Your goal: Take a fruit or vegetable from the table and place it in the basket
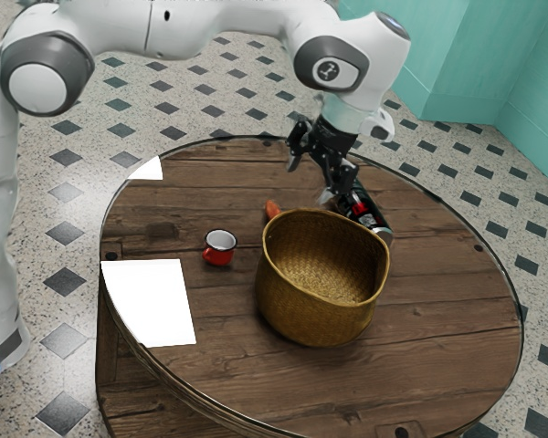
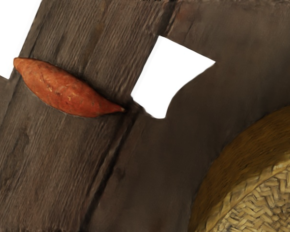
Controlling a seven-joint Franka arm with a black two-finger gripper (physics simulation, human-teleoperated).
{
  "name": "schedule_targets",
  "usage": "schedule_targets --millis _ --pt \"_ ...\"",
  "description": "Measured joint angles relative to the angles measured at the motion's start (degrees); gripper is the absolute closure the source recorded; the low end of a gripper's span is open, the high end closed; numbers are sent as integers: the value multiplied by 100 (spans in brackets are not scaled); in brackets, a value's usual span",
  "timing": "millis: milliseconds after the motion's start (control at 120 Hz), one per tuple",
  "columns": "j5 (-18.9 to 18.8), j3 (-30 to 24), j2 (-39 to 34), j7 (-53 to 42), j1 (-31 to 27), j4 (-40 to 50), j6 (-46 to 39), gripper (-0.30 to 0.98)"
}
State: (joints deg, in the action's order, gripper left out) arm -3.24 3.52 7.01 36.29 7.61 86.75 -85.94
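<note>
Diamond-patterned floor (image 1: 64, 282) surrounding round tabletop (image 1: 438, 338); sweet potato lying outside basket.
End effector (image 1: 310, 181) hanging above the tabletop, its fingers standing wide apart. Sweet potato (image 2: 63, 92) lying on the wood near the basket (image 1: 301, 315), apart from its wall. Red mug (image 1: 220, 251) standing upright on the basket's other side from the dark bottle (image 1: 367, 212), toward the exterior view's left.
</note>
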Motion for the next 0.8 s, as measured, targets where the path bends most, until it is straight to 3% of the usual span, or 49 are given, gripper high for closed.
schedule_targets --millis 142,317,517,800 --pt "315 445 -262 1304 -296 660 -389 0" --pt "423 516 -125 2445 -254 882 -899 0" --pt "476 535 15 3141 -322 1015 -1328 0" --pt "916 613 39 3600 -609 1586 -1812 0"
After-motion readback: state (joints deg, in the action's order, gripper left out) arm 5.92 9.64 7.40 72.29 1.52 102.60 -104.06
